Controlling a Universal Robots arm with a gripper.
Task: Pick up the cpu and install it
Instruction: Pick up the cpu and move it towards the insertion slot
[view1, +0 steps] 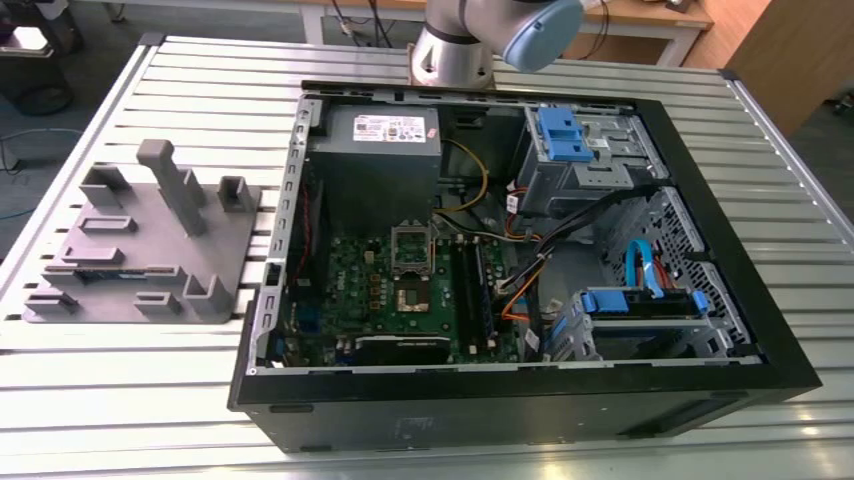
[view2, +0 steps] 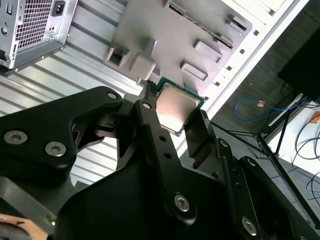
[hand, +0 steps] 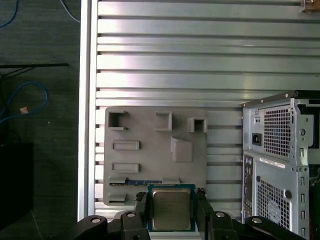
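First wrist view — hand (hand: 171, 202) grips cpu (hand: 171, 211) above slatted table (hand: 200, 65)

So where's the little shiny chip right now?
In the first wrist view the cpu is held in the gripper, with the grey tray lying on the table beyond it.

Arm (view1: 451, 58): silver-grey cylindrical segment, seen in the exterior view.
Joint cap (view1: 541, 38): rounded, light blue.
End effector (view2: 175, 107): matt black in both wrist views; broad rounded housings, slim bar links.
Fingers (view2: 199, 131): black, flat-faced.
Screws (view2: 55, 148): round silver heads, recessed at pivots.
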